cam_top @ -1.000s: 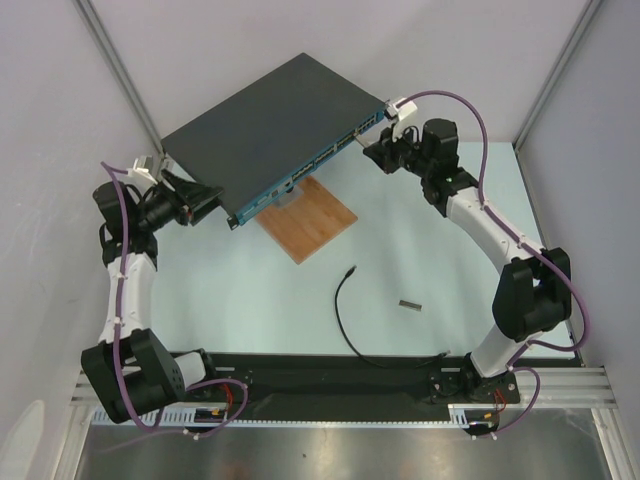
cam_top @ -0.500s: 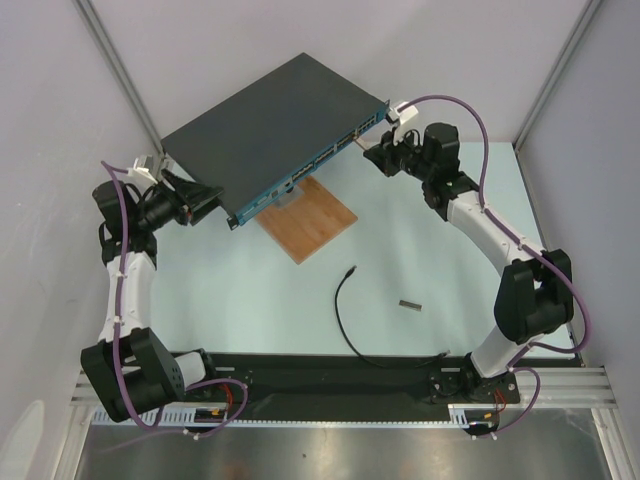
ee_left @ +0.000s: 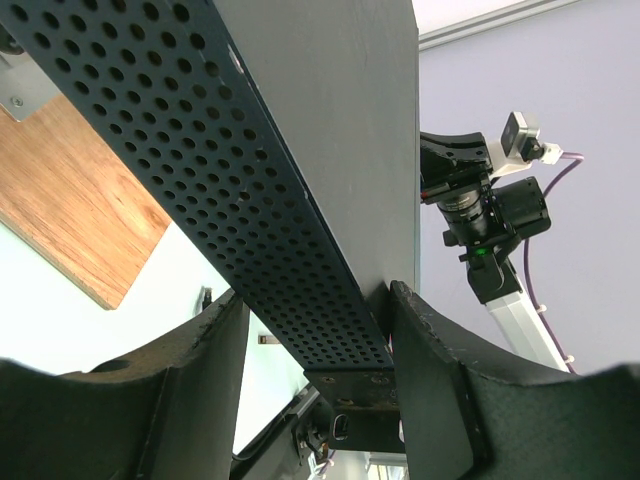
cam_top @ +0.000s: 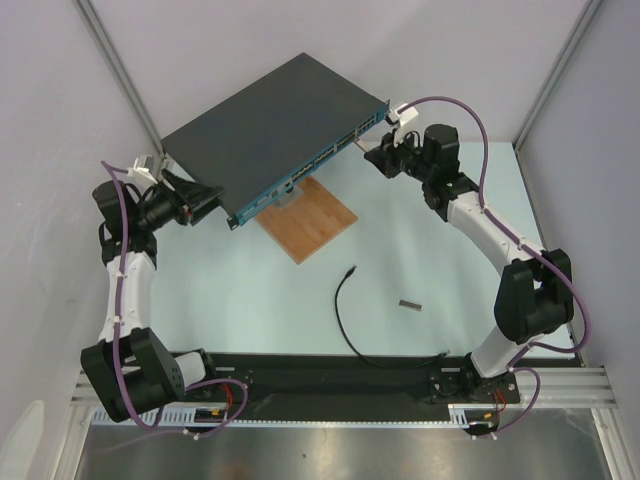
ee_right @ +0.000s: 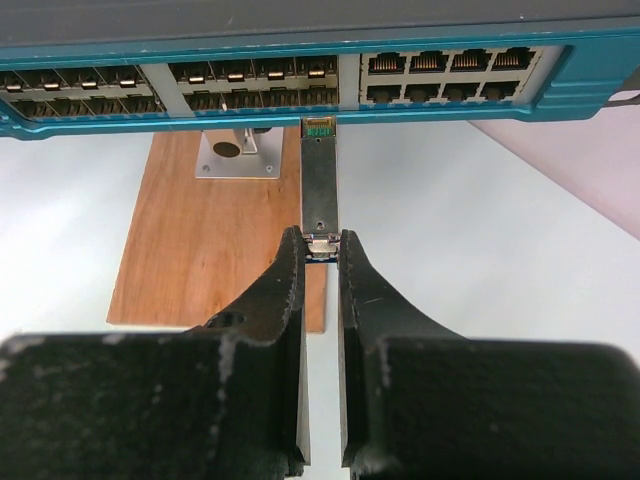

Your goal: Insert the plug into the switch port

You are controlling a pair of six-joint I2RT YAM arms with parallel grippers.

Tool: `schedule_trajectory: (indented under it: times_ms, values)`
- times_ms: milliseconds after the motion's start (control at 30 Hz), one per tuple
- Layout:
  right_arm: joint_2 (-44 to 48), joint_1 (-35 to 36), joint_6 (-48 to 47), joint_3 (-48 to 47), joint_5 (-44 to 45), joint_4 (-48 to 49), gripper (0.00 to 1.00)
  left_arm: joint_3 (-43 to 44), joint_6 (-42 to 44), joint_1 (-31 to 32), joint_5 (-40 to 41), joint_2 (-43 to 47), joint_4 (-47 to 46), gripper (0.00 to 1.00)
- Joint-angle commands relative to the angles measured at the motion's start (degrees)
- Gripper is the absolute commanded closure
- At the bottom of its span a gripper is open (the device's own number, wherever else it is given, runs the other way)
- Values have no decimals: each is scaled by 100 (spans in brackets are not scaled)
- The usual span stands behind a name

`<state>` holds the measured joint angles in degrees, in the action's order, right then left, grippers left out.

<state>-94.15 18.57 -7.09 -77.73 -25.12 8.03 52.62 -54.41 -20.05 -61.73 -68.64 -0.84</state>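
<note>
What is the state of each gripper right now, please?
Left gripper: closed on the end of the switch box.
Right gripper: closed on a short grey metal piece.

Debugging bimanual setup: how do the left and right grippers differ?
The left gripper stands wide, closed on the switch box; the right gripper is nearly shut on a grey metal piece. Left sits at the box's end; right faces its teal port strip. Shared: neither is empty.
</note>
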Motion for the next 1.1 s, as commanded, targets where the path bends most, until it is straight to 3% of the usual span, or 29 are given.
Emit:
schedule_trajectory:
  times_ms: [0, 400, 1067]
  values:
    - [151, -11, -11, -163, -36, 260, 100, 82, 502, 283, -251, -158, -83, 100]
    - [-86, -11, 6, -523, -80, 216, 100, 73, 519, 283, -260, -150, -74, 100]
    - [10, -2, 6, -286, -124, 234, 100, 99, 519, 274, -251, -237, -92, 100]
